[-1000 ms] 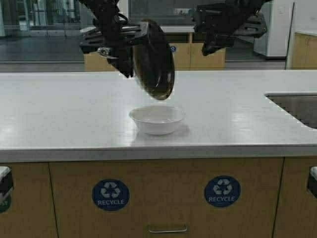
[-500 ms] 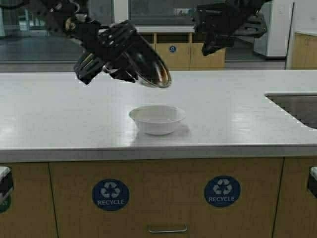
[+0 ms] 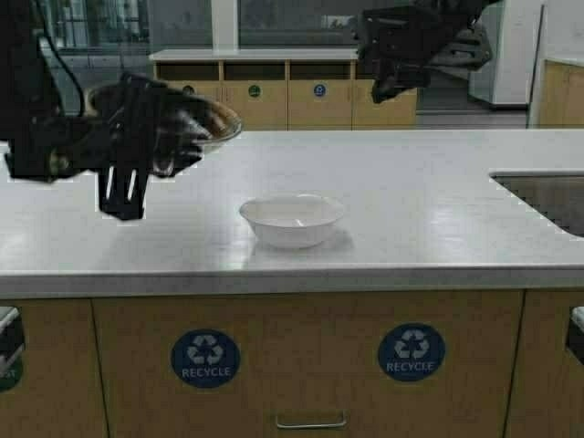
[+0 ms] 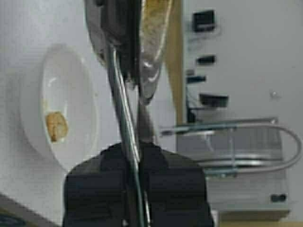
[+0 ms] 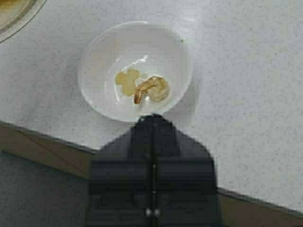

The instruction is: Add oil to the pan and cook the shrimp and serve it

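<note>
On the counter (image 3: 438, 210), the shrimp (image 5: 152, 89) (bowled (image 5: 97, 82)) lies below the right jaws.

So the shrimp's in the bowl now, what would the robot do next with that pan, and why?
Probably lower the pan onto the counter at its left and let go. The shrimp already lies in the white bowl, and the left gripper holds the pan in the air, away from the bowl.
</note>
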{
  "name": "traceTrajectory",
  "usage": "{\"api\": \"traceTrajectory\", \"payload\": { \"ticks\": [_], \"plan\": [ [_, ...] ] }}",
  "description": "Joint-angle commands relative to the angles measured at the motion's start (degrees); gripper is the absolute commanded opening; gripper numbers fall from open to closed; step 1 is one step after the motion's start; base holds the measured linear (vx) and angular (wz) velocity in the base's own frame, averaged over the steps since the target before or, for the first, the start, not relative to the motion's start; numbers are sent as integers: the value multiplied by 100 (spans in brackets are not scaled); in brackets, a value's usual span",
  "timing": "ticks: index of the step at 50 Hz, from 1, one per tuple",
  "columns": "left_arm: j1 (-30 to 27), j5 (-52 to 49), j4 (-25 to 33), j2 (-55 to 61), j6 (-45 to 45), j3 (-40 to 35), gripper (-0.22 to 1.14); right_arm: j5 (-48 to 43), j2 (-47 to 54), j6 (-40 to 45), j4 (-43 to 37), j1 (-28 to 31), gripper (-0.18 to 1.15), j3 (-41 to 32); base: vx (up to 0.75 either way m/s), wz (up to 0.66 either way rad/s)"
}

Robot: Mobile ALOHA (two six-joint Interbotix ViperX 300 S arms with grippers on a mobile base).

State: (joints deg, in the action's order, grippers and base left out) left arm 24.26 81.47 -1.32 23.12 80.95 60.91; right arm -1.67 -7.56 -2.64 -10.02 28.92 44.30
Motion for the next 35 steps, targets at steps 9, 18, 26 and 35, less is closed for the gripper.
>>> {"api": "traceTrajectory", "payload": {
  "ticks": [9, 18, 26, 35],
  "plan": [
    [44, 1714, 53, 1274, 642, -97, 4, -53, -62, 0, -9, 9, 6, -88, 0, 0],
    [35, 1793, 70, 1731, 650, -211, 4, -53, -53, 0, -9, 9, 6, -88, 0, 0],
    [-79, 1784, 70, 1951, 650, -264, 4, -53, -53, 0, -9, 9, 6, -88, 0, 0],
    [-290, 1784, -53, 2197, 668, -334, 4, -53, -53, 0, -9, 9, 6, -88, 0, 0]
  ]
}}
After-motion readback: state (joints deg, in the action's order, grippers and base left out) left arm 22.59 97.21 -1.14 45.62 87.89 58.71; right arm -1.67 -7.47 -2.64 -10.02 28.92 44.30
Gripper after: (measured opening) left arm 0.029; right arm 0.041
